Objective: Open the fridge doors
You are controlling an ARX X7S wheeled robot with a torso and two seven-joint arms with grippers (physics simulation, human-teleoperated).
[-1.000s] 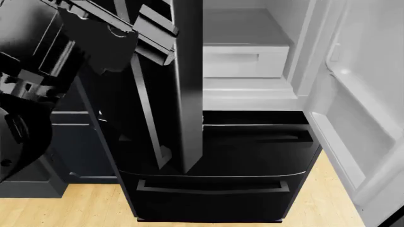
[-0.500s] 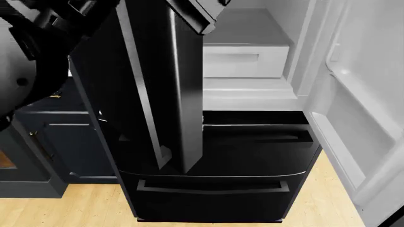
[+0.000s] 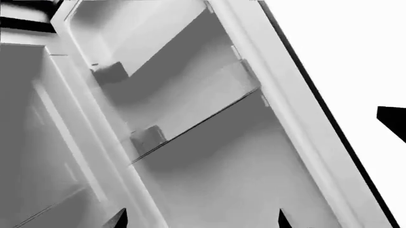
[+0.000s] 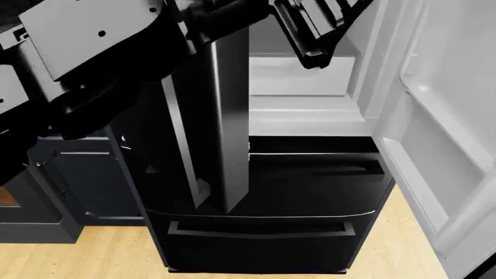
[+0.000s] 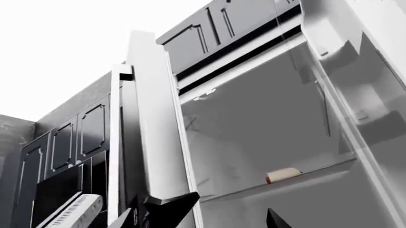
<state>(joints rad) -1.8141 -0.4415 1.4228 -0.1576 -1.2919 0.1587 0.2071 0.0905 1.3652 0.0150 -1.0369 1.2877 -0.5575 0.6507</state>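
Note:
The left fridge door [image 4: 229, 145] stands partly open, its glossy black edge turned toward me and its slim handle [image 4: 182, 145] on the front face. Swung wide at the right, the right fridge door [image 4: 442, 145] shows its white lining and bins. My left arm [image 4: 101, 35] crosses the top of the head view, and its gripper [image 4: 314, 38] hangs before the fridge's open interior. In the left wrist view the left gripper [image 3: 201, 221] is open, facing a white door lining with shelf bins [image 3: 190, 109]. The right gripper [image 5: 200, 222] is open, low, looking up past the left door's edge [image 5: 152, 118].
Two wide black drawer fronts [image 4: 310, 168] with horizontal handles sit below the doors. A white crisper drawer [image 4: 302, 75] shows inside, and a small pale roll [image 5: 282, 175] lies on a shelf. Navy cabinets [image 4: 78, 174] stand at the left on a wooden floor [image 4: 101, 256].
My left arm has swung up and to the right across the left door's top, carrying its gripper in front of the open interior. Both doors stand as before.

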